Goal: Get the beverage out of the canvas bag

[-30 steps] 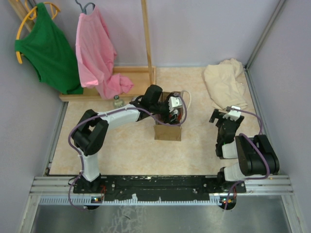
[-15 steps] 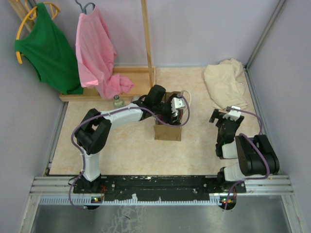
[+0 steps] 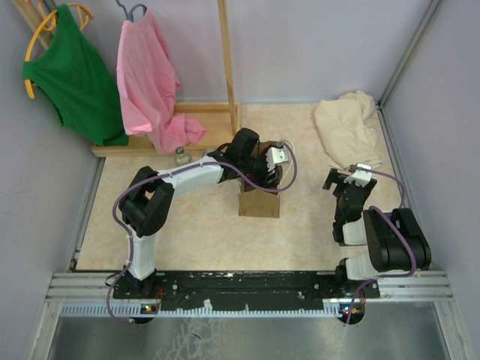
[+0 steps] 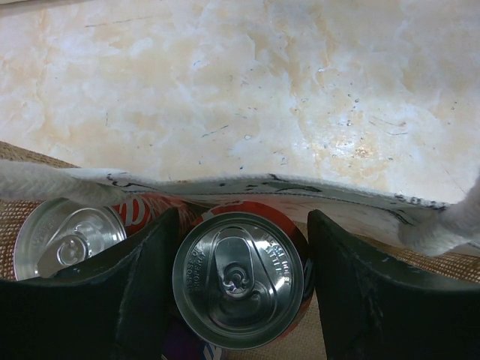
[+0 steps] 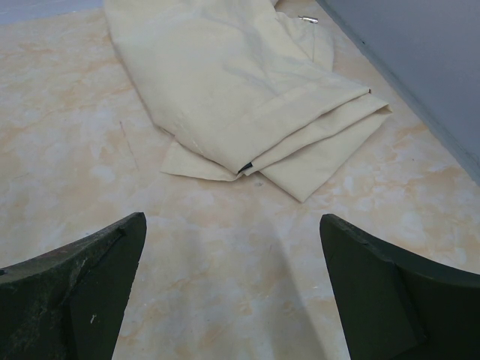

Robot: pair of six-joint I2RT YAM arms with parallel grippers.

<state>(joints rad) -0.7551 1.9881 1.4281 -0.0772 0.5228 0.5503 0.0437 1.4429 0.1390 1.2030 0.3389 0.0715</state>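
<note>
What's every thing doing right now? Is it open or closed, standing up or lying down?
canvas bag: standing up, open at the top, two cans inside.
middle can: upright, unopened, tab flat.
other can: upright, unopened, beside it.
left hand: down in the bag around the middle can; squeezing or not, cannot tell.
right hand: open, empty.
beige cloth: folded, lying flat.
pink shirt: hanging.
green shirt: hanging.

Setting: laboratory robot test cell. Evidence: plain lilac-grey wall panels (image 3: 322, 45) enclosing a beige marble-patterned tabletop (image 3: 202, 232); a ribbed aluminium rail (image 3: 247, 283) at the near edge carrying black-and-white robot arms (image 3: 187, 176). Staged props: light wooden garment rack (image 3: 225, 60), green top on yellow hanger (image 3: 75, 75), pink shirt (image 3: 146, 75), folded cream cloth (image 3: 346, 127).
</note>
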